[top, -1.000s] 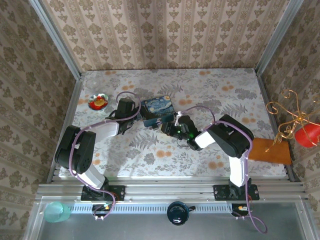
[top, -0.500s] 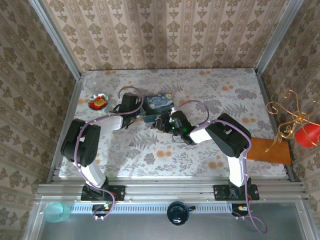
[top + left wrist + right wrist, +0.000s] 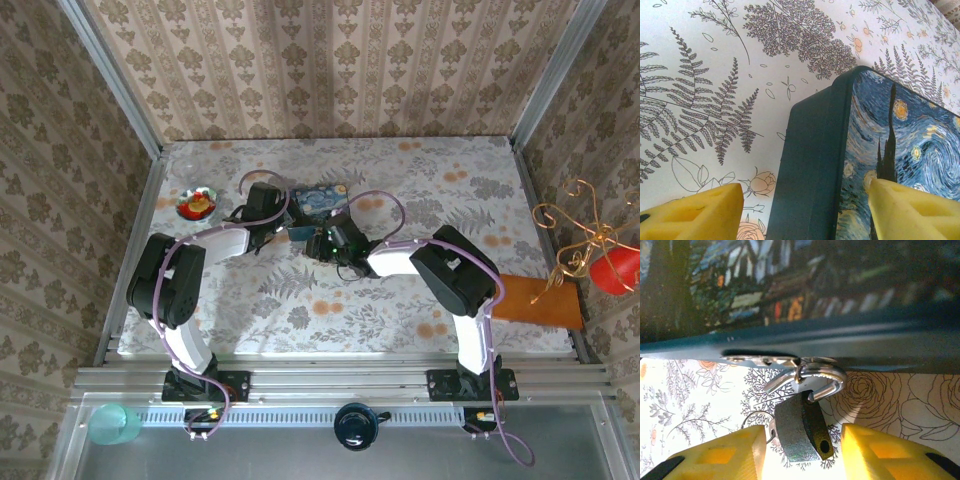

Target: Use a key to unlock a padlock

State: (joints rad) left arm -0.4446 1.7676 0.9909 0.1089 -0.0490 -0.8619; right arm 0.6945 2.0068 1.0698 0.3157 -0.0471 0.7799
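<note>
A: Two arms from above?
B: Both meet at the starry-night tin [image 3: 325, 197] on the floral table [image 3: 430, 290].
A: Left wrist?
B: Left gripper [image 3: 805, 210] spread wide, straddling the tin's corner.
A: Right wrist?
B: Padlock [image 3: 802, 432] hangs from the tin's hasp [image 3: 760, 360], between the parted, empty fingers of the right gripper [image 3: 802, 450].

My table [image 3: 450, 190] wears a fern-and-rose print; damask-papered walls [image 3: 330, 65] close it on three sides, an aluminium rail [image 3: 330, 383] nearest me.
</note>
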